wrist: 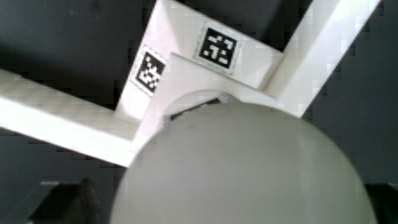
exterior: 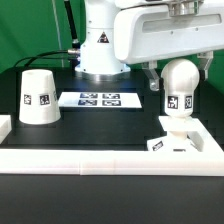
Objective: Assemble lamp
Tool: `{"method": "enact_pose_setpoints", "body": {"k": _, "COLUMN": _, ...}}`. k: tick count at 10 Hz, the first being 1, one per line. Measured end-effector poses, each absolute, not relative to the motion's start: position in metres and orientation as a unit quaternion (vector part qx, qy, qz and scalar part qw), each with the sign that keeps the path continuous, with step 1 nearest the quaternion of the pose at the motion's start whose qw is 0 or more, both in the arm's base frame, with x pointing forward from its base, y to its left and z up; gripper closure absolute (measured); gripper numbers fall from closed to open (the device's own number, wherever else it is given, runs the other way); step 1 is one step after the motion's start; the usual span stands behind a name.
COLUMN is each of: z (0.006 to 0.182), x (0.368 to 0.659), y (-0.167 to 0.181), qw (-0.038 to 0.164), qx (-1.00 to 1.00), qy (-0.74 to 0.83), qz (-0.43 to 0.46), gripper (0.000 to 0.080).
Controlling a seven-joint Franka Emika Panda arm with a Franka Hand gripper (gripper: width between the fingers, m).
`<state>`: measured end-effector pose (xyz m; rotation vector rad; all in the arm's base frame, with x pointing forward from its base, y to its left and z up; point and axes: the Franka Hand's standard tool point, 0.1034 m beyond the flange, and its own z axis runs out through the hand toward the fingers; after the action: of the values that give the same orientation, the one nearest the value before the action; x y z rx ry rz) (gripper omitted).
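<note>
Black surface (exterior: 100,130) with a low white rim (exterior: 110,160) along its near edge.

Shade (exterior: 38,97) stands on its wide end toward the exterior view's left, tag facing out, well apart from the other pieces. Marker board (exterior: 100,99) lies flat between the shade and the arm's pedestal.

Base (exterior: 170,142) sits toward the exterior view's right, just behind the rim, with two tags showing. Bulb (exterior: 180,88) is upright directly over the base, and its neck looks to meet the base's top.

End effector (exterior: 177,76) hangs over the bulb, dark fingers (exterior: 151,78) down either side of the ball. Whether they pinch it or stand just off it, I cannot tell.

Wrist view: the ball's rounded dome (wrist: 231,160) fills the lower middle of the frame, with the tagged base (wrist: 187,58) beyond it.
</note>
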<state>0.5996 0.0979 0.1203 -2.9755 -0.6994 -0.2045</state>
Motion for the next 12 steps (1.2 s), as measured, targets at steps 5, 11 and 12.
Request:
{"method": "enact_pose_setpoints", "body": {"k": 5, "z": 0.1179, "x": 0.5990, "y": 0.0972, "qw": 0.035, "qx": -0.966, "qy": -0.249, "qz": -0.065, "gripper": 0.0101}}
{"method": "enact_pose_setpoints", "body": {"k": 11, "z": 0.1139, "x": 0.6046, "y": 0.1031, "qw": 0.041, "qx": -0.984, "qy": -0.163, "qz": -0.063, "gripper": 0.0185}}
{"method": "enact_pose_setpoints", "body": {"k": 12, "z": 0.1138, "x": 0.6044, "y": 0.1034, "qw": 0.045, "qx": -0.989, "qy": -0.128, "qz": -0.062, "gripper": 0.0185}}
